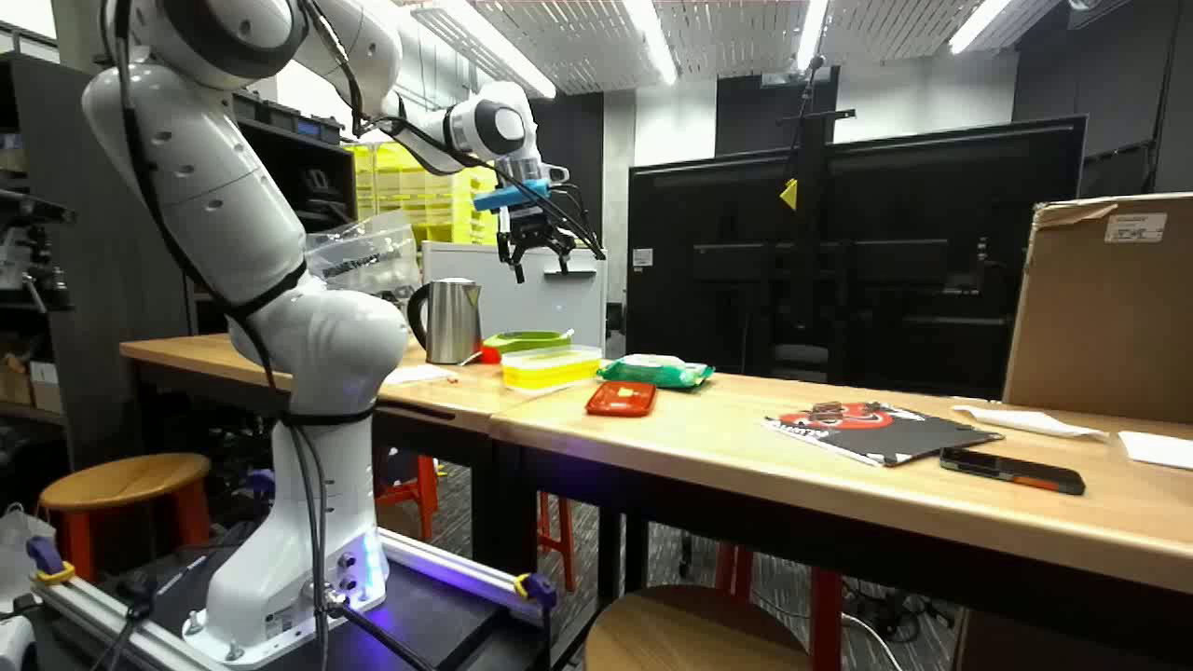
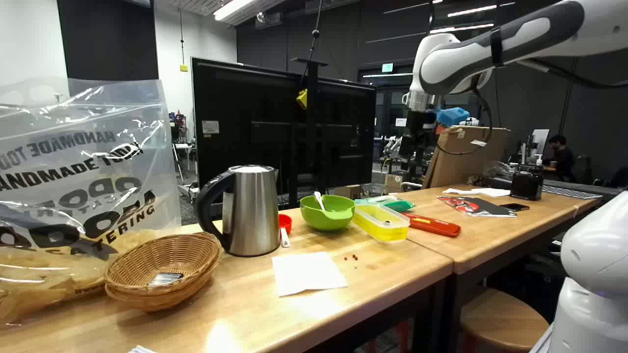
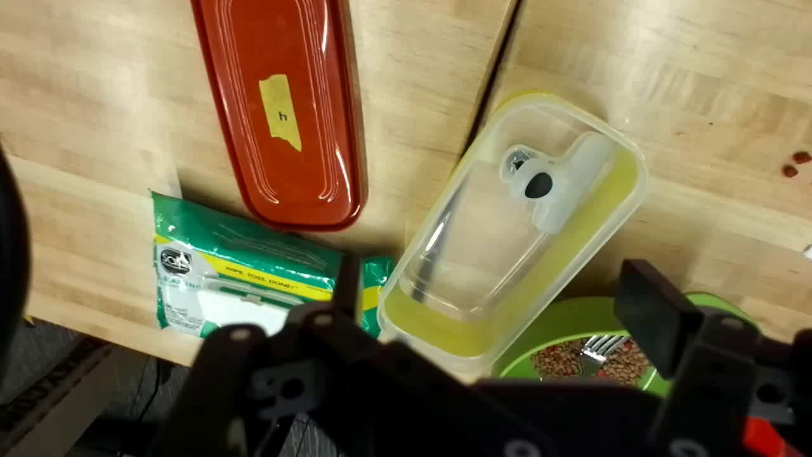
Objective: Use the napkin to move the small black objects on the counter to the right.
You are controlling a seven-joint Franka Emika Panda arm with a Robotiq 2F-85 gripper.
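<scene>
With tool [image 1: 542,268] spread wide and empty high above the bench [image 2: 245,296], presumably for pinching the napkin [image 2: 308,273], flat toward the front edge just beside dark-red bits [image 3: 802,157], likely so placed for sweeping them rightward. Arched over the bench on a raised, bent arm [image 1: 349,335], pointing down.

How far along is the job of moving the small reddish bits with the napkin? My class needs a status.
Done: nothing looks done; the napkin lies on the counter, apart from the small reddish bits. In hand: nothing; the gripper hangs open and empty above the counter. Left: apparently everything, likely gripping the napkin, then moving the small reddish bits right.
</scene>
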